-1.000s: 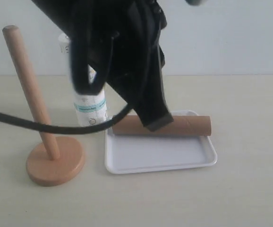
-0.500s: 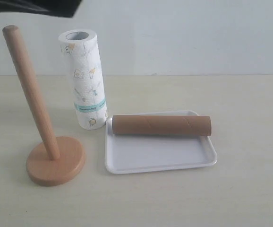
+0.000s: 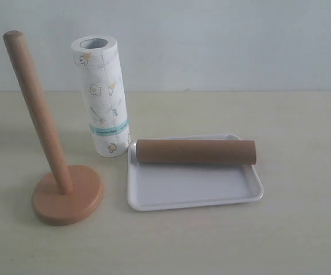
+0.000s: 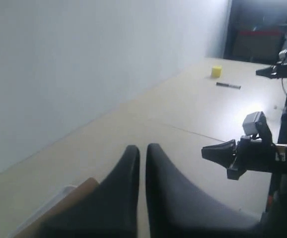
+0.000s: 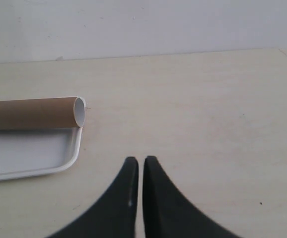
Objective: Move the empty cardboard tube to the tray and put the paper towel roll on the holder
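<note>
The left hand [image 4: 137, 148] has its two black fingers pressed together on nothing and points along the pale worktop [image 3: 303, 229] beside the wall. The right hand [image 5: 137, 159] is also closed and empty, over bare worktop near the flat white tray [image 3: 194, 189]. The long brown cardboard tube [image 3: 195, 152] lies across the tray's far side. The tall white paper towel roll [image 3: 105, 97] stands upright just beside the tray, apart from the light wooden holder [image 3: 67, 197]. Print on the roll's teal band is too small to read.
</note>
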Controlling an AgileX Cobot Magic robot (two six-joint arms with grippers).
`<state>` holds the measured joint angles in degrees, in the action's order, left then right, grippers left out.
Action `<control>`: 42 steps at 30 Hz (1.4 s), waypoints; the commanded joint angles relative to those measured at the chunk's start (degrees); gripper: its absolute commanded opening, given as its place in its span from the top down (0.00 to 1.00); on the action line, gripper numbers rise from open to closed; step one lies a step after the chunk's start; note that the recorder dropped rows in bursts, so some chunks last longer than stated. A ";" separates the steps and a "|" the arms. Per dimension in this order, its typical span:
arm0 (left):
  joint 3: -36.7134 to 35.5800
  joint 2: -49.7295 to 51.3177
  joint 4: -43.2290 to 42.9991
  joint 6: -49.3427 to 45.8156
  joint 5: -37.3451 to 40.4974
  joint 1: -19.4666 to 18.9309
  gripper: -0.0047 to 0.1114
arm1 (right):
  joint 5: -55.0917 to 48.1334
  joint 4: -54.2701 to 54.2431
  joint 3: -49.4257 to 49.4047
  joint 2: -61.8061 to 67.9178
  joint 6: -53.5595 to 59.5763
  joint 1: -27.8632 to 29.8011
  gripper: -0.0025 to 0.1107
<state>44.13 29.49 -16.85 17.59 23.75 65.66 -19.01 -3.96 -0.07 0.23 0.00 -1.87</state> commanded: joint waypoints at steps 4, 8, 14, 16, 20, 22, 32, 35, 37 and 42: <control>-8.87 -8.85 -0.36 2.09 -1.52 0.39 0.92 | 1.18 0.05 0.07 -0.23 0.00 0.17 0.94; -9.11 -10.62 -0.36 2.09 -0.04 0.39 0.92 | 0.69 0.24 0.07 -0.23 0.00 0.17 0.94; -9.11 -11.53 -0.50 2.09 -0.04 0.39 0.92 | 0.59 0.24 0.07 -0.23 0.00 0.17 0.94; -9.11 -11.53 -0.50 2.09 -0.04 0.39 0.92 | 0.59 0.24 0.07 -0.23 0.00 0.17 0.94; -9.11 -11.53 -0.50 2.09 -0.04 0.39 0.92 | 0.62 0.10 0.07 -0.23 0.00 0.17 0.94; -9.11 -11.53 -0.50 2.09 -0.04 0.39 0.92 | 0.62 0.10 0.07 -0.23 0.00 0.17 0.94; -10.93 -12.38 -1.32 2.09 -3.74 -4.60 0.92 | 0.62 0.10 0.07 -0.23 0.00 0.17 0.94; -14.43 -12.94 -3.00 2.09 -9.86 -8.23 0.92 | 0.62 0.10 0.07 -0.23 0.00 0.17 0.94; -17.22 -13.33 -3.52 2.09 -14.24 -11.18 0.92 | 0.62 0.10 0.07 -0.23 0.00 0.17 0.94; -21.87 -14.61 -3.26 7.12 -20.62 -18.63 0.92 | 0.62 0.10 0.07 -0.23 0.00 0.17 0.94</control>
<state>24.27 15.67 -19.72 21.04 7.09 50.65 -18.77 -3.85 -0.07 0.23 0.00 -1.87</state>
